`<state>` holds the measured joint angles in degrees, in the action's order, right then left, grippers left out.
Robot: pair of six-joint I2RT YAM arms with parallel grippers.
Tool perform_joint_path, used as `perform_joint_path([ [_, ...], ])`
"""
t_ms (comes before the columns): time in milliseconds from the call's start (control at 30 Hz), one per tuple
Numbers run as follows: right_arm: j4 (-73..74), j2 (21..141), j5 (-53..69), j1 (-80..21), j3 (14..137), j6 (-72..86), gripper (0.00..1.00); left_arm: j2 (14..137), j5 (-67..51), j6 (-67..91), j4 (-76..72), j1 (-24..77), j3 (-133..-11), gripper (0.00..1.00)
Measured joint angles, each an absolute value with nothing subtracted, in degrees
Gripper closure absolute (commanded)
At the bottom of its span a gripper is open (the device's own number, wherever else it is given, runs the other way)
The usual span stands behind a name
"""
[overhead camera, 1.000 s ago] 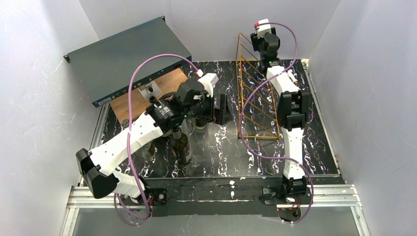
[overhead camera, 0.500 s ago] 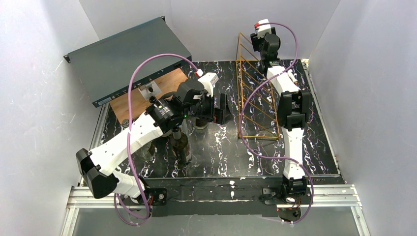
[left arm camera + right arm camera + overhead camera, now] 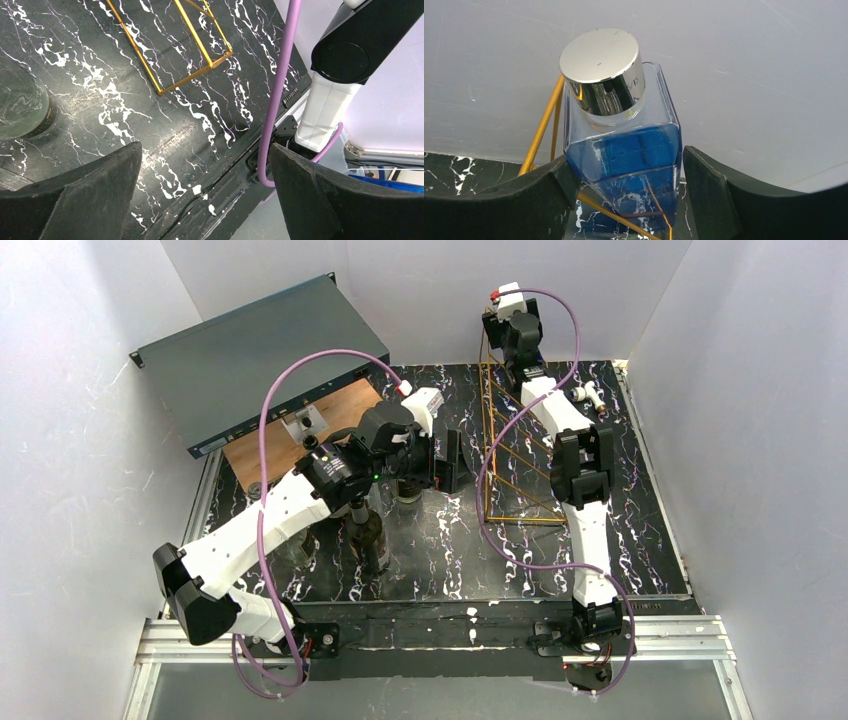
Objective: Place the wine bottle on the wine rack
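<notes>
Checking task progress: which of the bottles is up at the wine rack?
The blue, silver-capped bottle between the fingers of the right gripper, against the wine rack; the dark bottle stands on the table by the left arm.

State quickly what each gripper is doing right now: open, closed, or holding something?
Left gripper: open, empty.
Right gripper: jaws flank the blue bottle; whether it grips cannot be told.

robot lab booth: white panel walls [image 3: 70, 390], aluminium rail frame [image 3: 680, 632]
</notes>
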<state>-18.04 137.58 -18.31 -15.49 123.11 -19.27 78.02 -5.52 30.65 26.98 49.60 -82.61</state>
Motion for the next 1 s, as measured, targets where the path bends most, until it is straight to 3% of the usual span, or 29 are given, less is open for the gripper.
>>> perform_joint_path([
  [233,-19.4,137.6,-21.1,-15.7,123.1,-19.7,0.09,78.0,-5.8,30.6,27.0,49.6,-81.3,0.02],
  [1000,-17.2,137.0,-17.8,-15.5,123.1,-16.3,0.02,77.9,-6.0,30.7,26.1,49.6,-80.0,0.02],
])
